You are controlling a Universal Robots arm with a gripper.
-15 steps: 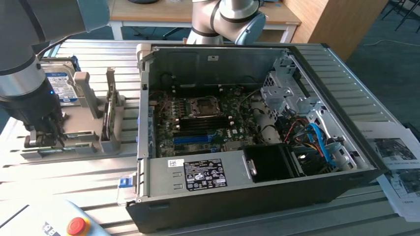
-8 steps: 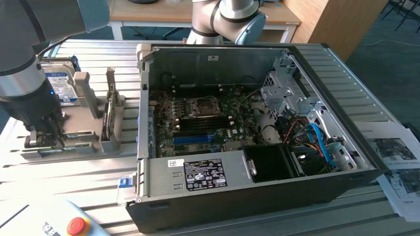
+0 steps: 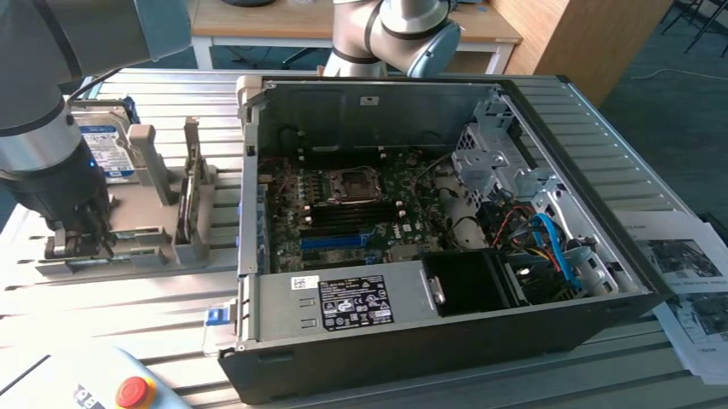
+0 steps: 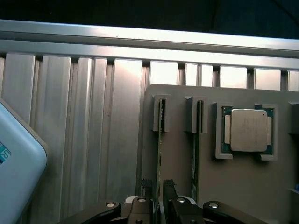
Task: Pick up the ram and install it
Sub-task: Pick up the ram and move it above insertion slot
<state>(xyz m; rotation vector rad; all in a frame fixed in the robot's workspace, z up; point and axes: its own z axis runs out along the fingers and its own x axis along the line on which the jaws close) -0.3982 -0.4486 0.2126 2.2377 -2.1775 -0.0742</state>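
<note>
Nothing here can be read for certain. The black label [image 3: 357,303] on the power supply [image 3: 285,317] carries rows of white print and marks, all too small to read. The white sticker [image 3: 305,282] beside it is just as illegible. So are the blue-and-white label [image 3: 108,152] on the hard drive [image 3: 101,111], the small tag [image 3: 370,100] inside the computer case [image 3: 455,358] and the printed sheets [image 3: 683,264] on the table [image 3: 136,290].
</note>
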